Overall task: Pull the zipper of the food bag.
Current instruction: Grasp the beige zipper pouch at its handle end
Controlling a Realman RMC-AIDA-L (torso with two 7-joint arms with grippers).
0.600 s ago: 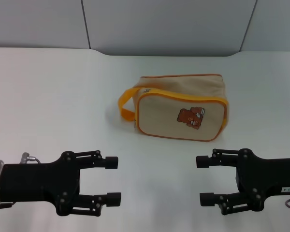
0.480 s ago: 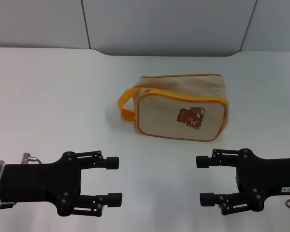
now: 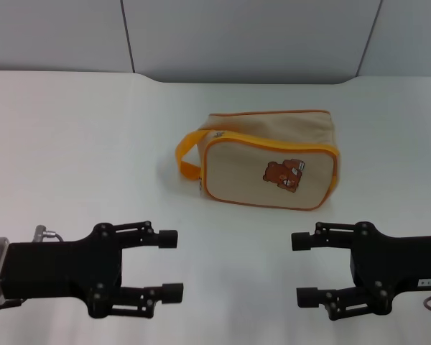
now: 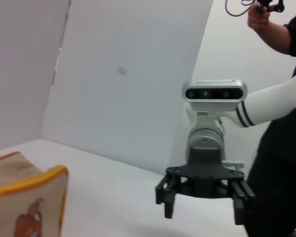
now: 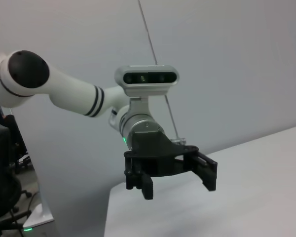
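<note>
Beige canvas food bag [image 3: 269, 159] sits mid-surface [image 3: 79, 144], long axis three to nine. Its zipper [image 3: 266, 144] pull looks to lie by the strap end, at one o'clock from the left hand [image 3: 169, 264], the nearer; right hand [image 3: 302, 268] flanks. Both hands gape, empty.

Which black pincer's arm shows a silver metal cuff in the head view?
The left pincer: silver cuff at the frame edge behind it. The right pincer shows only black housing with a small white label.
</note>
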